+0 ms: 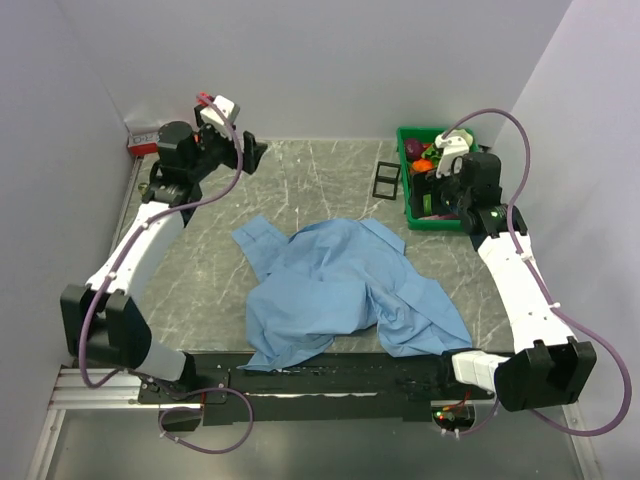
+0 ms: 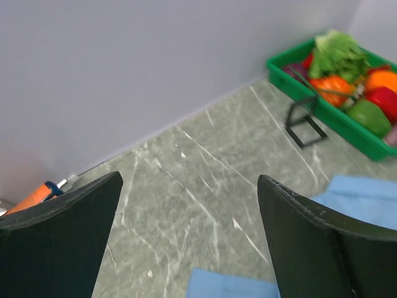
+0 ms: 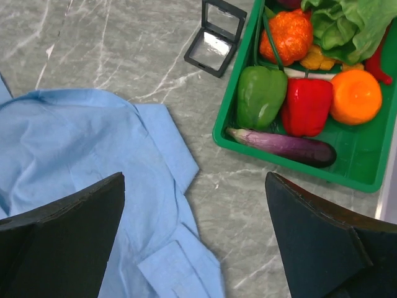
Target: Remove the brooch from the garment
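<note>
The light blue shirt (image 1: 335, 285) lies crumpled in the middle of the table. It also shows in the right wrist view (image 3: 93, 155), and edges of it show in the left wrist view (image 2: 366, 198). No brooch shows in any view. My left gripper (image 1: 255, 155) is open and empty, raised at the far left, well away from the shirt. My right gripper (image 1: 432, 190) is open and empty, raised near the green tray, over the shirt's right edge.
A green tray (image 1: 408, 215) of toy vegetables stands at the far right. A small open black box (image 1: 386, 180) lies left of it. A red-and-white object (image 1: 140, 140) sits in the far left corner. Walls close in on three sides.
</note>
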You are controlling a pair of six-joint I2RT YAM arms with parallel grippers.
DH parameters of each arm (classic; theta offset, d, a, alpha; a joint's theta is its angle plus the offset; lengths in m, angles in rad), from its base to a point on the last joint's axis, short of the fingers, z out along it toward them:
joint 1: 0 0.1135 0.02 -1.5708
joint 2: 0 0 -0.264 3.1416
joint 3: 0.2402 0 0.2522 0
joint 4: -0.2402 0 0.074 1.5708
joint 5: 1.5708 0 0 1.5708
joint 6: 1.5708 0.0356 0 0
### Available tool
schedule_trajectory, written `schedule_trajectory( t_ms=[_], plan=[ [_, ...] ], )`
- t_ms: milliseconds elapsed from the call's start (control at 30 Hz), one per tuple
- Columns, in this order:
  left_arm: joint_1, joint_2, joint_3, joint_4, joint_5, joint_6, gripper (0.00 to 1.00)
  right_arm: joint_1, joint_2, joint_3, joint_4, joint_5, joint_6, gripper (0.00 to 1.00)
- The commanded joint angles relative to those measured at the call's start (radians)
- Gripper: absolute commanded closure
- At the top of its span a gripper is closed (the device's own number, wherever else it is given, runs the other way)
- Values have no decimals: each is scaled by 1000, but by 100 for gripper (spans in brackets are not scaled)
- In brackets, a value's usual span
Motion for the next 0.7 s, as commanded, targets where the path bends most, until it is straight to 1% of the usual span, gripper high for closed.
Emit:
schedule_trajectory(
  t_ms=[0, 33, 67, 100, 133, 167, 200, 233, 267, 300, 333, 400, 500, 567, 667],
  plan=[
    [-2, -22, -66, -228, 160, 100, 4, -3, -41, -19, -21, -73, -140, 0],
    [0, -41, -101, -281, 194, 159, 4, -6, -41, -19, -72, -169, -205, 0],
    [-2, -79, -122, -309, 206, 198, 4, -4, -43, -25, -176, -235, -391, 1],
    [-4, -98, -143, -344, 218, 241, 3, -4, -47, -40, -243, -295, -492, 5],
    [-4, -134, -190, -378, 246, 335, 2, -9, -67, -63, -291, -378, -587, 10],
    [-7, -151, -210, -471, 266, 391, 1, -10, -77, -127, -352, -378, -725, 12],
    [-8, -164, -246, -525, 277, 506, 1, -9, -84, -156, -374, -377, -775, 13],
    [-10, -188, -263, -577, 290, 564, 1, -9, -84, -183, -393, -372, -813, 16],
    [-10, -197, -278, -698, 319, 623, 2, -9, -80, -231, -417, -353, -887, 19],
    [-11, -208, -309, -743, 329, 719, 3, -10, -74, -256, -446, -337, -918, 21],
    [-10, -223, -326, -792, 338, 762, 3, -10, -64, -284, -448, -320, -942, 24],
    [-13, -233, -385, -890, 353, 871, 3, -15, -64, -365, -406, -282, -979, 24],
    [-28, -240, -456, -905, 367, 890, 4, -15, -40, -433, -364, -251, -993, 23],
    [-43, -225, -473, -905, 376, 886, 4, -15, 9, -442, -319, -228, -957, 22],
    [-59, -196, -485, -898, 376, 878, 6, -15, 96, -434, -296, -185, -921, 21]
  ],
)
